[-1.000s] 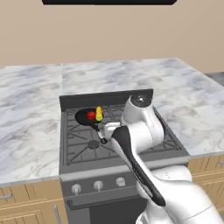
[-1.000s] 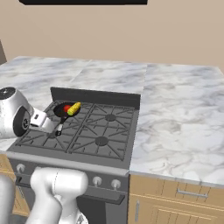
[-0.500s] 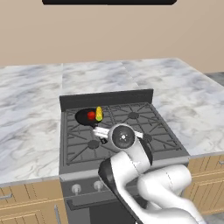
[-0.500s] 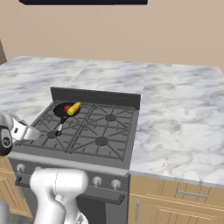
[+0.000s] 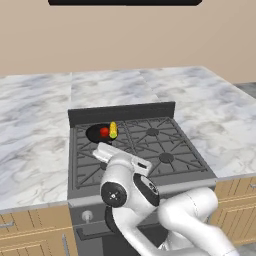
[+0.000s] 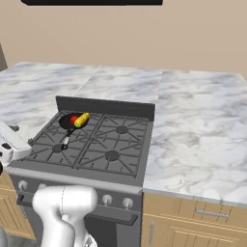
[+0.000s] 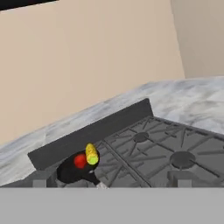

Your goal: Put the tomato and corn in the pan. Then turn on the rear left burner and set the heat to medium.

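Gaping wide and empty, the fingers (image 7: pixel 108 183); tomato (image 7: pixel 79 161) and corn (image 7: pixel 91 154) in the pan (image 7: pixel 72 170).

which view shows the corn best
The right base view: the corn lies clear across the pan, beside the tomato. The left base view shows it small and end-on; the hand view shows it low, near the bottom edge.
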